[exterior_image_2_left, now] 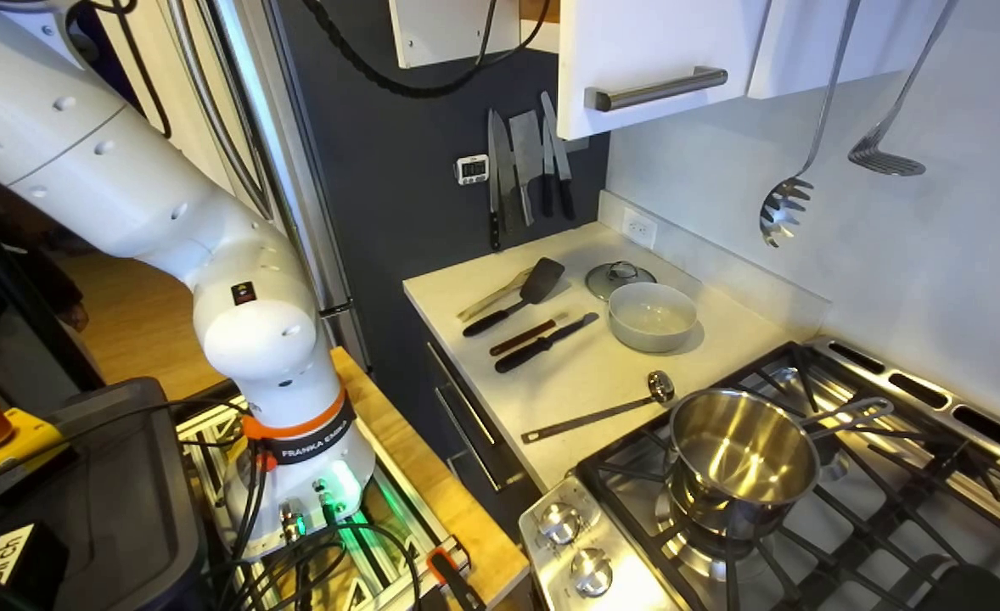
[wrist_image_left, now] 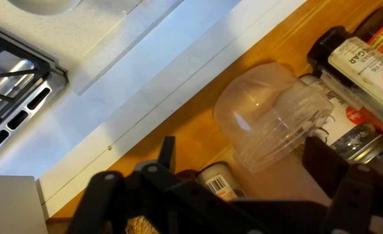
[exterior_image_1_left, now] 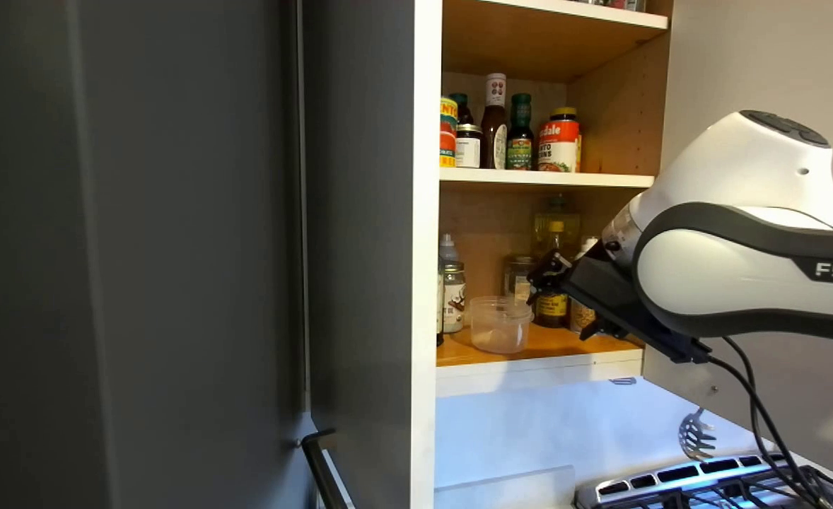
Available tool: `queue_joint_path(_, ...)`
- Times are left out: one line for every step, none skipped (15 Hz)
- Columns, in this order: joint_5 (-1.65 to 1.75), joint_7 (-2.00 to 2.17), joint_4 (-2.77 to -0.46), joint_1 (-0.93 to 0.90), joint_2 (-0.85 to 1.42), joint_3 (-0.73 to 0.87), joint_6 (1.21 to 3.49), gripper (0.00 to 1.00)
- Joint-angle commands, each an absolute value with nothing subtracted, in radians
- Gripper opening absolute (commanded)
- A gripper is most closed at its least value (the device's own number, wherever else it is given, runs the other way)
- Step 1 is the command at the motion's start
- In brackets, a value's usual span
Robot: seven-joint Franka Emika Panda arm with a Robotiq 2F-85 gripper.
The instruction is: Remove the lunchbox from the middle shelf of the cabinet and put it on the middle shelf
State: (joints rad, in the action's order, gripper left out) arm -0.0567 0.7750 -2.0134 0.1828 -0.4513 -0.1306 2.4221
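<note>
The lunchbox (exterior_image_1_left: 499,326), a see-through open tub with a faint pink tint, stands upright on the orange-brown bottom ledge (exterior_image_1_left: 604,344) of the cabinet (exterior_image_1_left: 427,254). It also shows in the wrist view (wrist_image_left: 263,110). The middle shelf (exterior_image_1_left: 547,179), a thin board with a white front edge, is above it and holds bottles and a can. My gripper (exterior_image_1_left: 561,313) is open and empty, just right of the lunchbox in that exterior view. In the wrist view the gripper's fingers (wrist_image_left: 240,141) are spread wide, with the lunchbox beyond them. Lunchbox and gripper are out of view in an exterior view.
Oil bottles (exterior_image_1_left: 552,309) and jars stand behind and right of the lunchbox. A white-labelled jar (exterior_image_1_left: 453,297) stands close to its left. A vinegar bottle (wrist_image_left: 367,68) shows in the wrist view. A dark grey panel (exterior_image_1_left: 360,212) borders the cabinet. A stove (exterior_image_2_left: 806,509) is below.
</note>
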Motion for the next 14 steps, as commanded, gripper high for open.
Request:
queue_joint_path(-0.038, 0.823, -1.95, 0.182, -0.375, -0.131, 2.446, 1.0)
queue_joint_path(-0.037, 0.829, -1.933, 0.18, -0.354, -0.13, 2.451, 1.0)
queue_joint_path(-0.033, 0.834, -1.92, 0.179, -0.337, -0.129, 2.454, 1.0)
queue_joint_path(-0.028, 0.835, -1.903, 0.178, -0.316, -0.126, 2.454, 1.0)
queue_joint_path(-0.026, 0.831, -1.89, 0.174, -0.3, -0.122, 2.455, 1.0)
queue_joint_path(-0.022, 0.832, -1.878, 0.174, -0.285, -0.118, 2.459, 1.0)
queue_joint_path(-0.02, 0.832, -1.866, 0.172, -0.272, -0.114, 2.46, 1.0)
queue_joint_path(-0.016, 0.833, -1.857, 0.171, -0.261, -0.11, 2.457, 1.0)
queue_joint_path(-0.012, 0.831, -1.847, 0.169, -0.25, -0.106, 2.454, 1.0)
queue_joint_path(-0.013, 0.829, -1.843, 0.166, -0.241, -0.1, 2.451, 1.0)
queue_joint_path(-0.012, 0.829, -1.836, 0.163, -0.233, -0.097, 2.449, 1.0)
queue_joint_path(-0.012, 0.829, -1.832, 0.161, -0.225, -0.093, 2.444, 1.0)
queue_joint_path(-0.013, 0.826, -1.829, 0.159, -0.219, -0.089, 2.442, 0.97)
queue_joint_path(-0.016, 0.825, -1.829, 0.155, -0.215, -0.085, 2.44, 0.79)
